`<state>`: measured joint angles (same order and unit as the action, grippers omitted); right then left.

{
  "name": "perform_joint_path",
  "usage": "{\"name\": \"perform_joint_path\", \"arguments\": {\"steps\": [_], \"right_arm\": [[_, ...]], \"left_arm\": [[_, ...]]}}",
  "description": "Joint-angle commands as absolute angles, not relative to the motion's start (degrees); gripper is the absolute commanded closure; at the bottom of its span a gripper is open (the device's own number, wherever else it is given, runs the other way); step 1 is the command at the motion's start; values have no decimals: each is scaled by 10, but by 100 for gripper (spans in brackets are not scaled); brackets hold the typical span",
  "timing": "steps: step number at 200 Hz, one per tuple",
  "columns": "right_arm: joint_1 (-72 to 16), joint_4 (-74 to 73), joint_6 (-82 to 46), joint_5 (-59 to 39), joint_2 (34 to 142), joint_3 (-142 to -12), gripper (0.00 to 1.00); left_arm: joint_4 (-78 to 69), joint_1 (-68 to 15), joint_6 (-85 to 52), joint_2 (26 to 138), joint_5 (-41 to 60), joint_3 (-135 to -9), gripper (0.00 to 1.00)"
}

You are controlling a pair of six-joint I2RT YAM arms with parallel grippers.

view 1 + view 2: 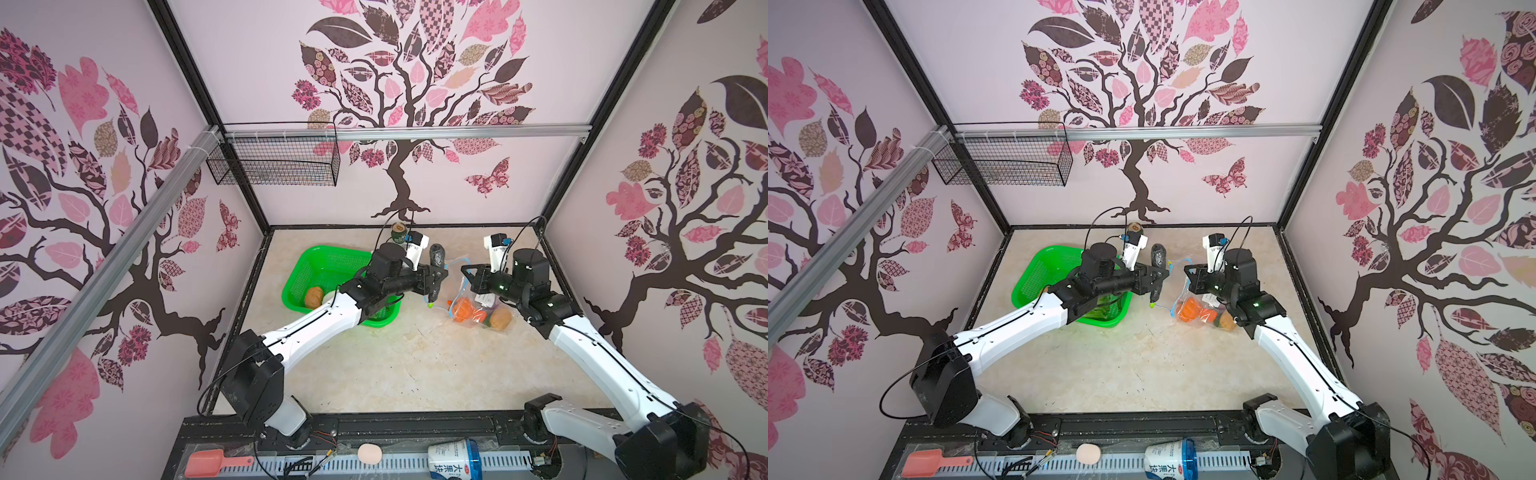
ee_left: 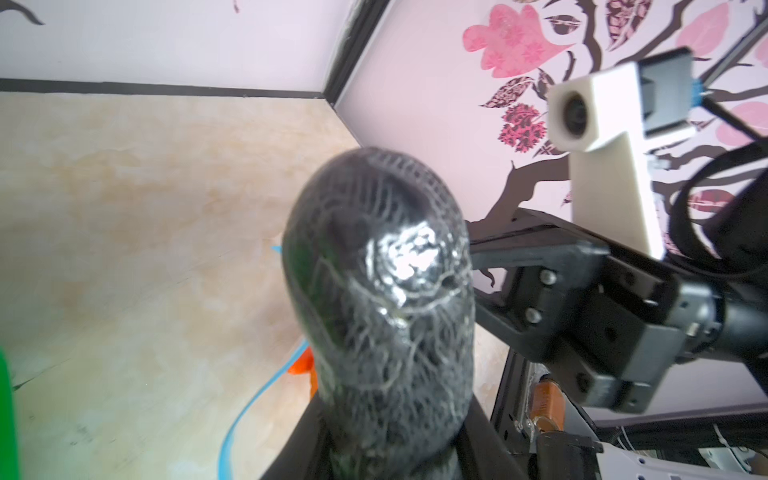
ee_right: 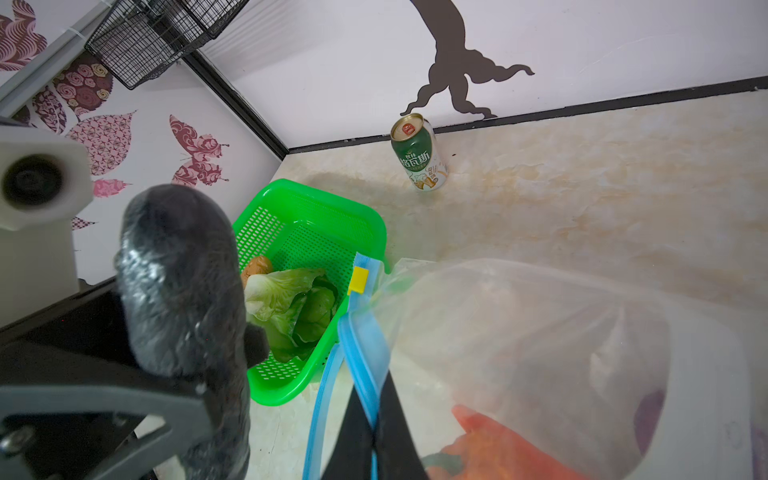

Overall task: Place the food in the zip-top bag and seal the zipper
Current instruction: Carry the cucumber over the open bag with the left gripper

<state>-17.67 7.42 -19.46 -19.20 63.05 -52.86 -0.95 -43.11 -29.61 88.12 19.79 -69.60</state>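
Left gripper [image 1: 434, 281] part-open, clamping dark green piece [image 1: 437, 254] upright beside zip-top bag [image 3: 519, 324] mouth. Right gripper [image 3: 374, 432] pinched tight on zipper [image 3: 363, 336], holding it up. Carrots [image 1: 463, 309] already bagged; cabbage [image 3: 291, 303] and potato [image 1: 313, 297] wait in green basket [image 1: 316, 253]. Unsealed.

Left gripper [image 1: 435, 277] gripped a long dark vegetable piece [image 1: 437, 253] — just beside the clear crinkly plastic zip-top bag [image 1: 457, 294], which held orange carrots [image 1: 464, 310].
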Motion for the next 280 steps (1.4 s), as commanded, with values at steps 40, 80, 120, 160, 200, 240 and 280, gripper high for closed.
{"name": "perform_joint_path", "arguments": {"steps": [40,80,120,160,200,240,280], "right_arm": [[-178,56,-199,-212,607,-524,100],[-178,55,-199,-213,605,-523,100],[-178,54,-201,-214,605,-523,100],[-178,52,-202,-218,605,-523,100],[-178,40,-201,-252,604,-520,100],[-178,24,-200,-305,606,-518,100],[-178,20,-198,-324,611,-518,100]], "left_arm": [[-98,-448,-267,871,158,-643,75],[-56,-450,-223,899,211,-673,76],[6,-450,-199,910,266,-680,76],[40,-451,-196,931,311,-691,76],[91,-451,-183,957,322,-724,74],[142,-448,-192,980,265,-790,74],[207,-427,-222,1004,235,-881,74]]}}
